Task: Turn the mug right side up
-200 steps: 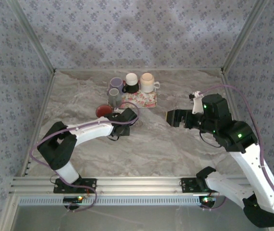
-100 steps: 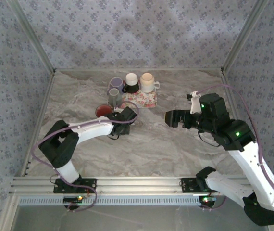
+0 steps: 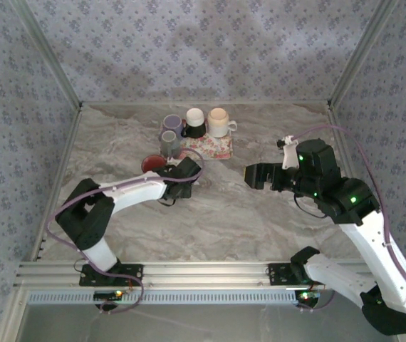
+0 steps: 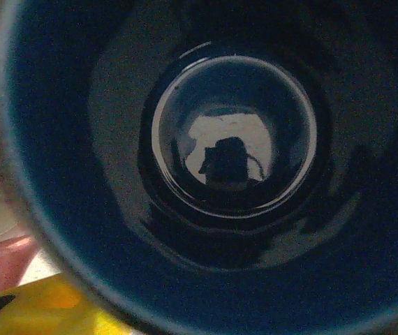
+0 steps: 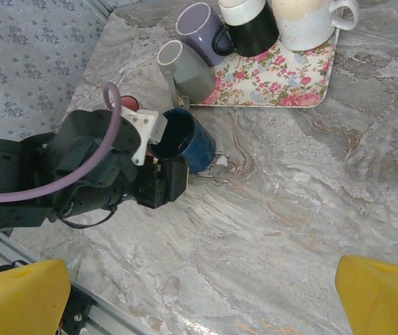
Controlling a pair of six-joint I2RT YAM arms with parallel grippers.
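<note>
Left tool slightly leftward, toward glossy dark-blue mug [image 5: 199,150]

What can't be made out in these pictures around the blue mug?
- Right wrist view: the handle of the blue mug, behind its body or the left gripper.
- Right wrist view: whether the left gripper's jaws touch the mug; the gripper's own body covers them.
- Right wrist view: most of the red mug, behind the left arm.
- Left wrist view: the mug's outside, cut off by the edges.

Dark blue glazed ceramic mug [image 5: 188,143]; rose-patterned rectangular tray [image 5: 276,84], pink on cream; grey-veined marble tabletop [image 5: 290,202].
</note>
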